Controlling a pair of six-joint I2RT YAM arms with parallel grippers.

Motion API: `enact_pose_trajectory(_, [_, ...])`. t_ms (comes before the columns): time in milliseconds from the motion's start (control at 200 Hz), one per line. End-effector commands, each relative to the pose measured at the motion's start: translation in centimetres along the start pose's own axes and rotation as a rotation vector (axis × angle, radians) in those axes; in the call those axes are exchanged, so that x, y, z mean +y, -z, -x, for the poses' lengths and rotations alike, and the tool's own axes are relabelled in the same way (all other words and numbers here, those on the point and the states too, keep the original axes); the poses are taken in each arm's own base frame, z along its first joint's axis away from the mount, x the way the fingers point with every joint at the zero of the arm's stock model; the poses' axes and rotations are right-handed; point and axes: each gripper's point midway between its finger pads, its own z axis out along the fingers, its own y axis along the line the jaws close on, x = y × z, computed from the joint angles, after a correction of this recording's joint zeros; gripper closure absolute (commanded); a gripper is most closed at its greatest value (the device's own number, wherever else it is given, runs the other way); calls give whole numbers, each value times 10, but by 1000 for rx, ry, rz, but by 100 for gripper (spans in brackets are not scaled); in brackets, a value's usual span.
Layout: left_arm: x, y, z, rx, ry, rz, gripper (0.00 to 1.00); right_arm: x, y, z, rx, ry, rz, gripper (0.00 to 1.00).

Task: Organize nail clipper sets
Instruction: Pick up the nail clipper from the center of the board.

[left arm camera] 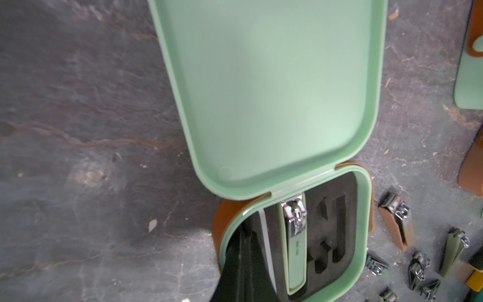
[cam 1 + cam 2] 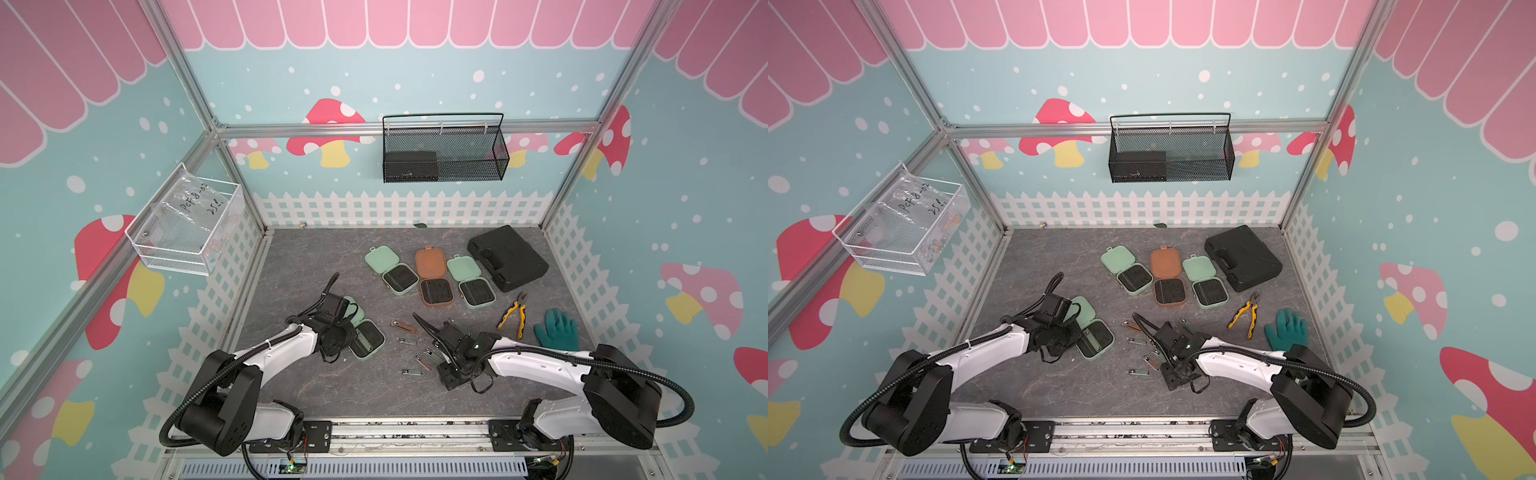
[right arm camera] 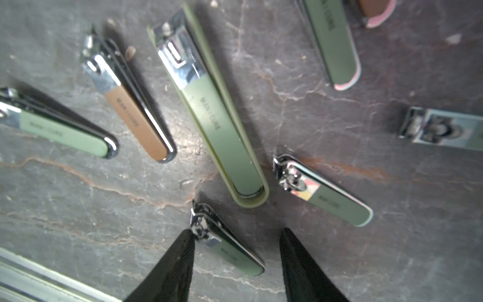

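Three open cases lie in a row at the back: mint (image 2: pixel 390 270), brown (image 2: pixel 434 278) and mint (image 2: pixel 469 280). A fourth mint case (image 2: pixel 365 338) lies open at the left. My left gripper (image 1: pixel 243 264) is shut, its fingers pressed together inside this case's black insert, beside a long green clipper (image 1: pixel 296 248) seated in a slot. Several loose clippers (image 2: pixel 407 341) lie scattered mid-table. My right gripper (image 3: pixel 236 231) is open low over them. A small green clipper (image 3: pixel 227 248) lies between its fingers, its metal head against one fingertip (image 3: pixel 187 235).
A large black tool case (image 2: pixel 507 257) sits at the back right. Yellow-handled pliers (image 2: pixel 513 316) and a teal glove (image 2: pixel 557 330) lie at the right. A black mesh basket (image 2: pixel 444 149) hangs on the back wall, a white wire basket (image 2: pixel 187 220) on the left wall.
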Motion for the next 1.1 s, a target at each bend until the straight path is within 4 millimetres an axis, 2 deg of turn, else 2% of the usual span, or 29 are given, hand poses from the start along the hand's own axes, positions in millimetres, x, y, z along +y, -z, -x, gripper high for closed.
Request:
enact_pose_trajectory(0, [9, 2, -4, 21, 0, 35, 100, 1, -11, -8, 42, -6, 5, 52])
enact_pose_trajectory(235, [8, 2, -3, 20, 0, 35, 100, 3, -12, -19, 70, -12, 34, 65])
enact_pose_trajectory(515, [8, 2, -4, 21, 1, 35, 100, 1, -4, -33, 89, -41, 57, 68])
enact_pose_trajectory(791, [9, 0, -4, 22, 3, 35, 100, -1, -9, -31, 97, -39, 33, 74])
enact_pose_trajectory(1096, [10, -1, -5, 24, 3, 36, 100, -1, -17, -31, 120, -27, 21, 91])
